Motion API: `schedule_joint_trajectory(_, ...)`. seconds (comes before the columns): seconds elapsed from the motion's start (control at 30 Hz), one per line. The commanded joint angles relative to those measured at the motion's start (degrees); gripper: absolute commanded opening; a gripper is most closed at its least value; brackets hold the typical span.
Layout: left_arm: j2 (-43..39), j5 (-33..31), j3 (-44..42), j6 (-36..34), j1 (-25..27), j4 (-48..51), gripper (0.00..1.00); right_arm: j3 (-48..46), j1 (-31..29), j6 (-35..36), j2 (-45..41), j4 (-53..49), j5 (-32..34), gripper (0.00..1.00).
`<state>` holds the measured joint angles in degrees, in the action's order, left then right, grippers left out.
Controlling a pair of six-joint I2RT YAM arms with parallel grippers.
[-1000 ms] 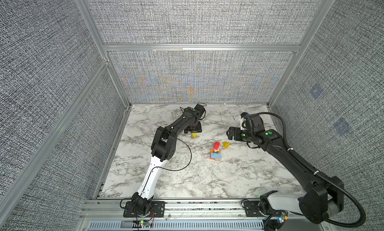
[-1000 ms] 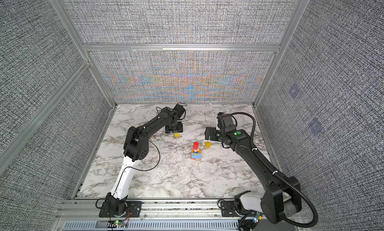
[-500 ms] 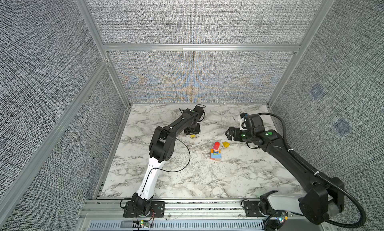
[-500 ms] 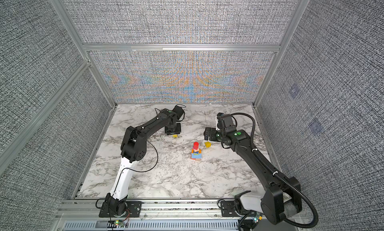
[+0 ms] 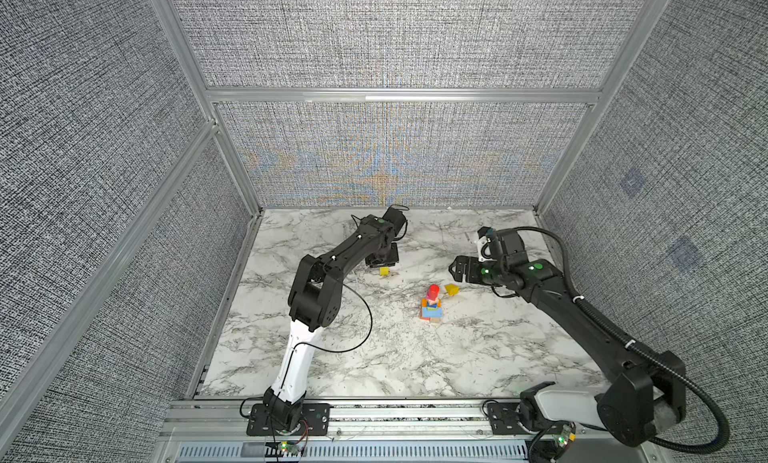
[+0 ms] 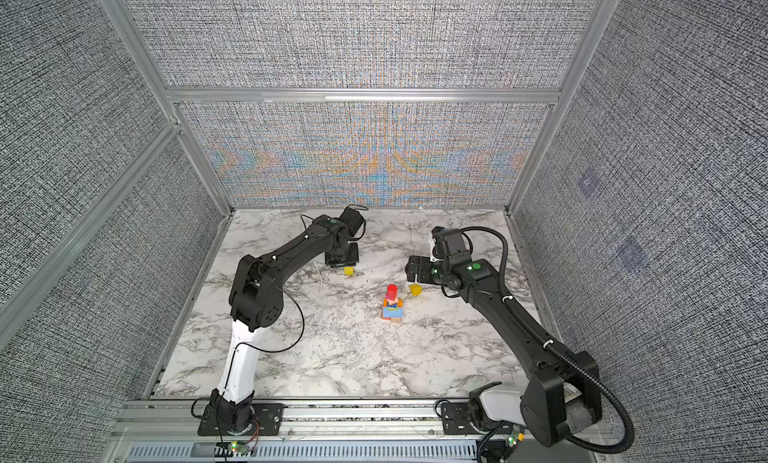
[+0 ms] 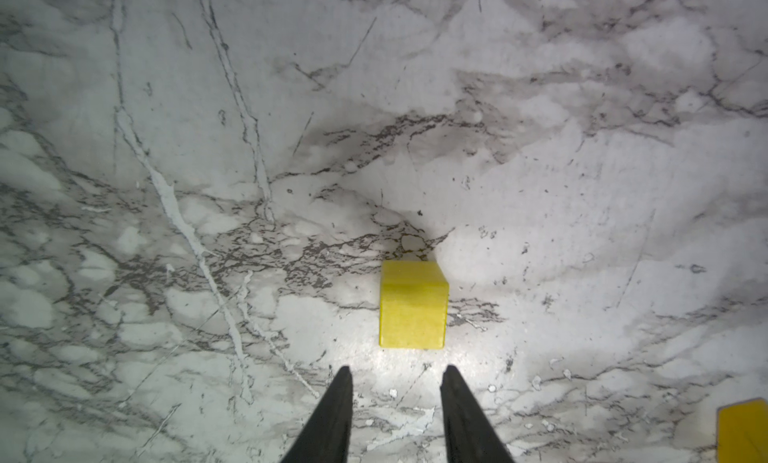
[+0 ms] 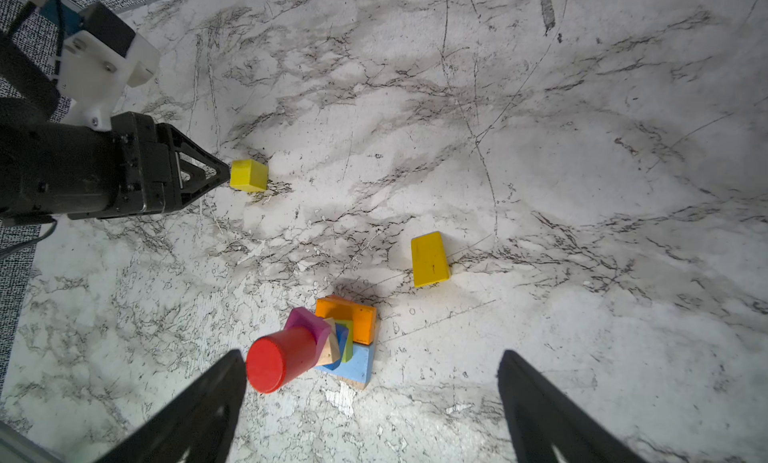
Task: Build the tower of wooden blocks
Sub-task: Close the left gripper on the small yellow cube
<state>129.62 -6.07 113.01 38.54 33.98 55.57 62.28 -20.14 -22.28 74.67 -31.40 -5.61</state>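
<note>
Step, apparently: fetching yellow cube, far-left of tower at tabletop centre. Left gripper: parted, empty, just short of cube. Right gripper: spread wide, empty. Next, likely: advance, straddle cube, close.

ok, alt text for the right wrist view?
A tower of coloured blocks, topped by a red cylinder, stands on the marble table ahead of the open right gripper. Beyond it lie a yellow brick and, near the tips of the left gripper, a yellow cube.
</note>
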Motion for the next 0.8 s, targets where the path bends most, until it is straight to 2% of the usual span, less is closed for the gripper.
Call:
schedule_joint_trajectory(0.0, 0.19, -0.21, -0.07, -0.05, -0.05, -0.72, 0.5, 0.48, -0.01, 0.26, -0.12, 0.75, -0.2, 0.97)
schedule_joint_trajectory(0.1, 1.27, 0.07, 0.61, -0.02, -0.05, -1.34, 0.56, 0.69, -0.08, 0.5, 0.12, 0.55, -0.11, 0.97)
schedule_joint_trajectory(0.33, 5.7, 0.79, 5.29, -0.58, -0.05, -0.73, 0.55, 1.53, -0.14, 1.12, 1.3, -0.6, 0.21, 0.97)
schedule_joint_trajectory(0.77, 7.14, -0.6, 6.19, -2.68, -0.05, -1.28, 0.32, 2.5, -0.47, 2.24, 0.8, -1.21, 0.51, 0.97)
